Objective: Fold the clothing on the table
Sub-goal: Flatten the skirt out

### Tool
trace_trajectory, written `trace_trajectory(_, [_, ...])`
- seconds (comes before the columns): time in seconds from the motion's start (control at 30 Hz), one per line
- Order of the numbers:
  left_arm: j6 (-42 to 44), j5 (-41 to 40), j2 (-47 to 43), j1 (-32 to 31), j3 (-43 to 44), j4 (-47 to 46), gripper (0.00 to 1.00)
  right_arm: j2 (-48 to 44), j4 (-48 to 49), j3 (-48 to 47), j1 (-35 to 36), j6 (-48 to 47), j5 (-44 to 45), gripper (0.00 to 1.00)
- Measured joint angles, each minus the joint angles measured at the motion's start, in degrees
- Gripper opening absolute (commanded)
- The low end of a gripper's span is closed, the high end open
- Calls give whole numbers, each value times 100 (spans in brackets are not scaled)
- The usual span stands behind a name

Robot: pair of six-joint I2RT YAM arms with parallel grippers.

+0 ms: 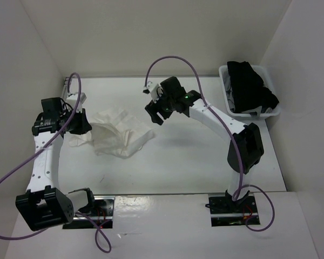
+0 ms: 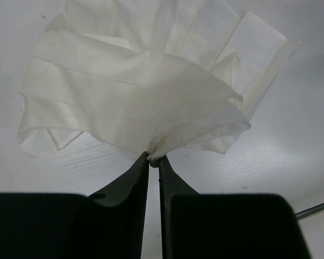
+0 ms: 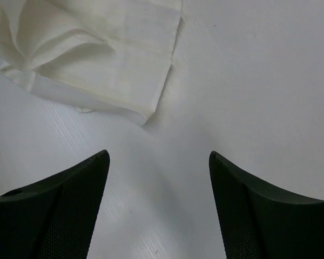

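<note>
Gripping: left gripper pinches skirt edge
right gripper: wide, empty
tip: grab loose corner, lay flat on worktop

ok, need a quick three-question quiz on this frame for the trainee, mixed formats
1. True or false: the left hand is pinching a bunched edge of the white skirt.
2. Pick one. The right hand is: A) shut on the skirt, B) open over bare table next to a corner of the skirt, C) out of every view.
3. Fill in: the black garments sit in a white ___ at the far right.

Key: 1 true. 2 B. 3 basket.
</note>
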State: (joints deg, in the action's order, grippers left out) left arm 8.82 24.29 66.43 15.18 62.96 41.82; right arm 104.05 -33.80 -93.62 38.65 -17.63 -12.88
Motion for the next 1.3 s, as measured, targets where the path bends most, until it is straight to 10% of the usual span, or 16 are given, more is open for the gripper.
trace_trajectory(0.2, [-17, -160, -299, -2, -319, 13, 33, 28, 125, 55, -214, -2, -544, 81])
trace_trajectory(0.5, [-31, -472, -450, 22, -409, -33, 87, 656, 413, 52, 13, -101, -802, 82])
trace_trajectory(1.3, [479, 87, -435, 127, -474, 42, 100, 1491, 481, -286, 413, -308, -835, 82])
